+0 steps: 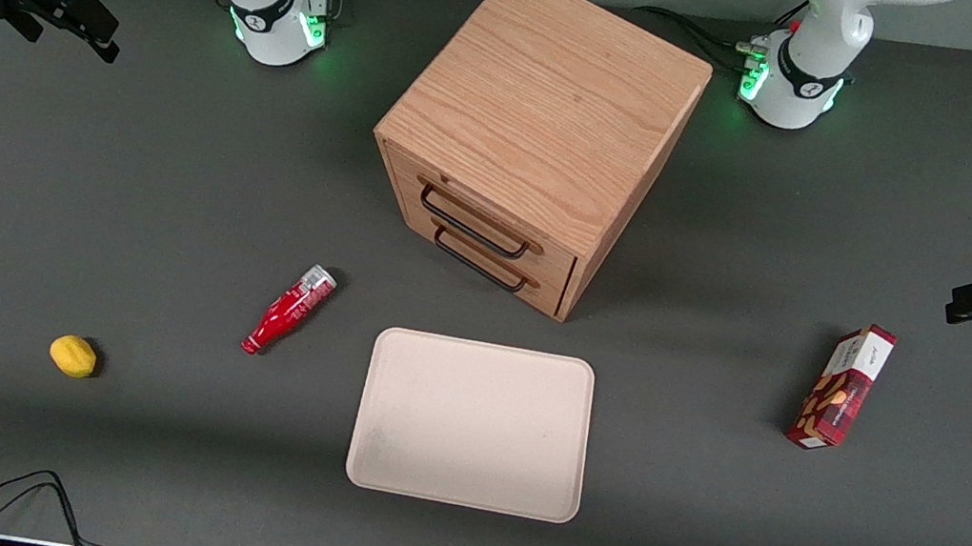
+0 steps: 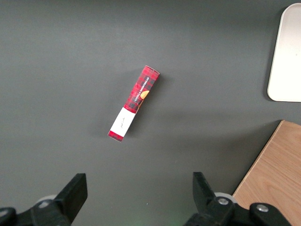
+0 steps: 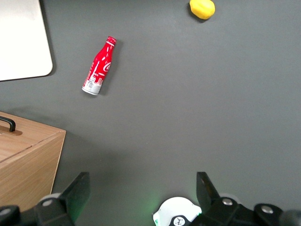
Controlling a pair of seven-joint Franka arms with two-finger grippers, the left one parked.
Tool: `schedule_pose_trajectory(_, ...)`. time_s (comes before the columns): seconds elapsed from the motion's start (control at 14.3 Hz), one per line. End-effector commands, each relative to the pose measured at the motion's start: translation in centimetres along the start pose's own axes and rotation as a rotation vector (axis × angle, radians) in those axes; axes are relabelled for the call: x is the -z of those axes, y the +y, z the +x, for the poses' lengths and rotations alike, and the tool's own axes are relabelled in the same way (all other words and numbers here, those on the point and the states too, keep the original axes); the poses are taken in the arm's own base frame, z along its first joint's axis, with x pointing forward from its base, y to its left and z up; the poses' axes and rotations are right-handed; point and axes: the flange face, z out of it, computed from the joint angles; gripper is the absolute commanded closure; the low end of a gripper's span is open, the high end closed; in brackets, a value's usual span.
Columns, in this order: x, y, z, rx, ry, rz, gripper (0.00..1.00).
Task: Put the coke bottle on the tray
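Lying on the dark table (image 1: 170, 197), coke bottle (image 1: 289, 309) beside tray (image 1: 462, 496); tool (image 3: 141, 197) open above.

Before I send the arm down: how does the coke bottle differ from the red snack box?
The coke bottle is slim and round with a narrow capped neck; the snack box is rectangular and larger. The bottle lies beside the tray; the box lies toward the parked arm's end. Both are red. The gripper hangs high, jaws open.

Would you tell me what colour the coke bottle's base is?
Silver, below a red body; the coke bottle shows best in the right wrist view.
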Motion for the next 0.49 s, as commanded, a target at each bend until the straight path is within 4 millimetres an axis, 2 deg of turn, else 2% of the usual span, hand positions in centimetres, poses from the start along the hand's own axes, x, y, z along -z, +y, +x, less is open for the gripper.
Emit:
schedule_pose_trajectory(0.0,1.64,0.43,0.89,0.013,-0.031,0.029,0.00)
schedule_pose_trajectory(0.42,1.93,0.33,0.88,0.027,-0.033,0.032,0.00)
